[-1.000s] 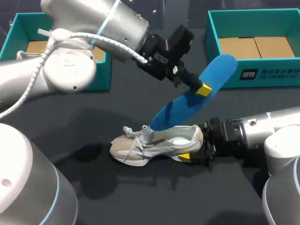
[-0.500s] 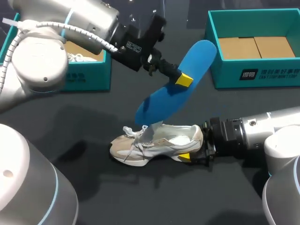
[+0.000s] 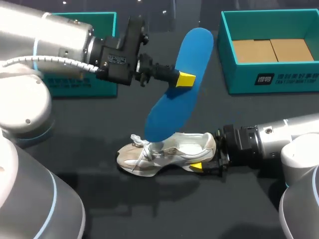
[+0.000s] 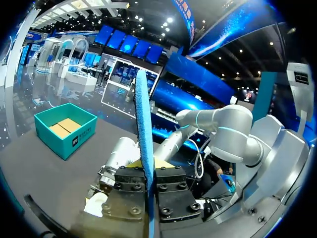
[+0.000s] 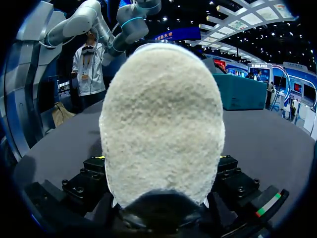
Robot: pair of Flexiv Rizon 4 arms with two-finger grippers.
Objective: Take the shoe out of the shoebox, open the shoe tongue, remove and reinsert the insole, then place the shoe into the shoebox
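Observation:
A blue insole (image 3: 177, 87) hangs nearly upright in the air, and my left gripper (image 3: 185, 79) is shut on its middle. In the left wrist view the insole (image 4: 142, 124) stands edge-on, pinched in that gripper (image 4: 148, 171). Its lower end hovers high above a beige and white shoe (image 3: 164, 153), which rests on its sole on the dark table. My right gripper (image 3: 208, 157) is shut on the shoe's heel from the right. The fuzzy heel (image 5: 161, 119) fills the right wrist view between that gripper's (image 5: 161, 173) fingers.
A teal shoebox (image 3: 239, 79) with a cardboard floor stands open at the back right, also seen as the teal box (image 4: 79, 141) ahead of the left gripper. A second teal shoebox (image 3: 79, 84) stands at the back left, behind my left arm.
My left arm has drawn back to the left with the insole, which swung from slanted to nearly upright. The right arm and the shoe have stayed put.

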